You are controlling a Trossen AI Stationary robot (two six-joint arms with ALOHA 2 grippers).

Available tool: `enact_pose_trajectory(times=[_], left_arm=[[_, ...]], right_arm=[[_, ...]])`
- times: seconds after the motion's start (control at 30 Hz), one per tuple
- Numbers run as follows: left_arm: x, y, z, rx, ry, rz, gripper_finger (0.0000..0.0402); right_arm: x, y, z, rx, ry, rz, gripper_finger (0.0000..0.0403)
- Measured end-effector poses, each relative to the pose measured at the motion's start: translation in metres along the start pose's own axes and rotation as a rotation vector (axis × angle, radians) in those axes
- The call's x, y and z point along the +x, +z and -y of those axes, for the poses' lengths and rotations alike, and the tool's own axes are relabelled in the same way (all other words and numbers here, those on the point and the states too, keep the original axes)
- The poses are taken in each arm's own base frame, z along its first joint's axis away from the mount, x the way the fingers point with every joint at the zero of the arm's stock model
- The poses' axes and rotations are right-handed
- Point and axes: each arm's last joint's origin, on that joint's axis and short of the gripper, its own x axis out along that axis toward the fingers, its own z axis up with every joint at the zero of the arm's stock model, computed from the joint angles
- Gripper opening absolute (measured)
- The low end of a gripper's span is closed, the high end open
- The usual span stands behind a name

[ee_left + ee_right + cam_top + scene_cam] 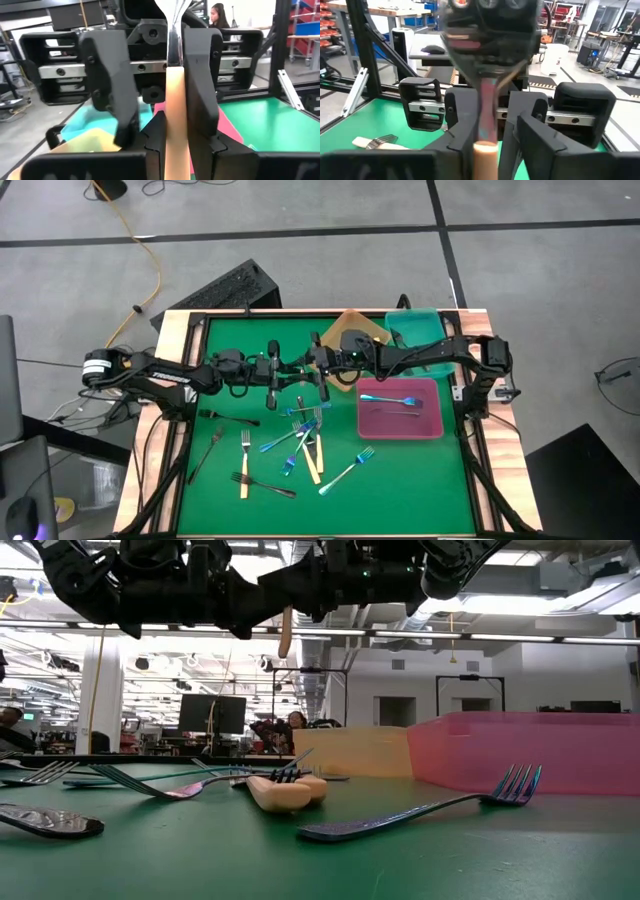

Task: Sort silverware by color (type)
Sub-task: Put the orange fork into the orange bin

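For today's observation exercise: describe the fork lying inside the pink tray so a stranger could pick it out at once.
Start at the green table, then find the pink tray on its right side, in front of the teal tray. The shiny blue fork lies across it, the only blue fork inside a tray.

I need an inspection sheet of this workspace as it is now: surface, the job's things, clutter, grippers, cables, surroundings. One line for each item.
Surface: green table mat inside a wooden frame.
Job's things: cream-handled fork held in the air between both grippers; loose pile of forks, cream-handled, blue and black, on the mat; two forks in the pink tray.
Clutter: orange tray and teal tray at the far edge, partly hidden by the arms.
Grippers: left gripper shut on the fork's handle; right gripper around the same fork, closure unclear.
Cables: yellow cable on the floor.
Surroundings: grey floor, black speckled box; a person beyond the table.
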Motion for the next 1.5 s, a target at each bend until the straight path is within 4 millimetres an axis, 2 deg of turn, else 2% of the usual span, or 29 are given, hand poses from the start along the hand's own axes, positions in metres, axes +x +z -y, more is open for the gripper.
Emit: enact_pose_trajectory(times=[0.23,0.37,0.67,0.77,1.17,1.5], left_arm=[[-0.002,0.001,-0.001,0.013,-0.003,-0.014,0.0041],[-0.002,0.000,-0.003,0.008,0.012,-0.019,0.0041],[-0.002,0.000,-0.003,0.005,0.013,-0.024,0.0041],[-0.002,-0.002,-0.005,-0.029,0.071,-0.048,0.0047],[-0.004,-0.015,-0.007,-0.130,0.194,-0.195,0.0154],[-0.006,-0.020,-0.007,-0.145,0.228,-0.242,0.0167]], right_arm=[[0.000,-0.001,-0.001,-0.002,0.009,-0.015,0.0106],[0.000,-0.001,0.000,-0.012,0.009,-0.018,0.0059],[-0.001,-0.002,0.002,-0.008,0.003,-0.021,0.0059],[-0.001,-0.003,0.002,-0.001,-0.013,-0.034,0.0059],[-0.005,-0.015,0.014,0.019,-0.063,-0.131,0.0059],[-0.011,-0.019,0.023,0.038,-0.083,-0.183,0.0059]])
